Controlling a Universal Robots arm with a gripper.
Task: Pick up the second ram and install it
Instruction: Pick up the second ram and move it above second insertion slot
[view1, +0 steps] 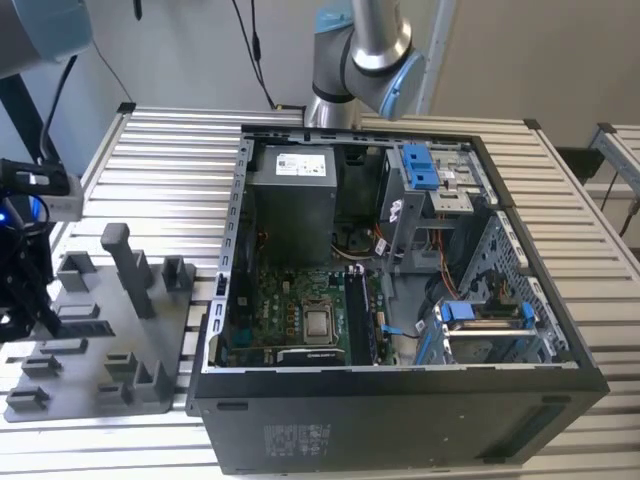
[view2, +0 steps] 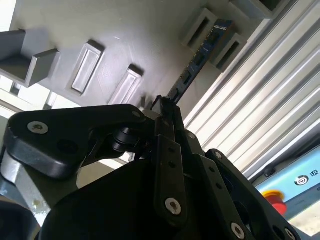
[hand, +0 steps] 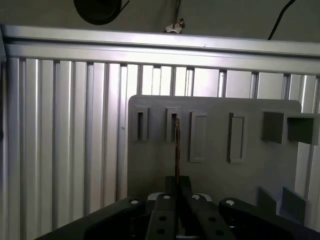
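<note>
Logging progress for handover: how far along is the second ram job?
Done: the gripper looks shut on the second ram in both wrist views. In hand: that stick, its far end at a slot of the grey holder tray. Left: it's not yet in the computer case.

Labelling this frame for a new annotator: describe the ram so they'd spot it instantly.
Find the grey tray on the ribbed table. The ram is the thin dark stick running edge-on from one slot in its row into the gripper. The neighbouring slots hold nothing, and it alone is gripped.
</note>
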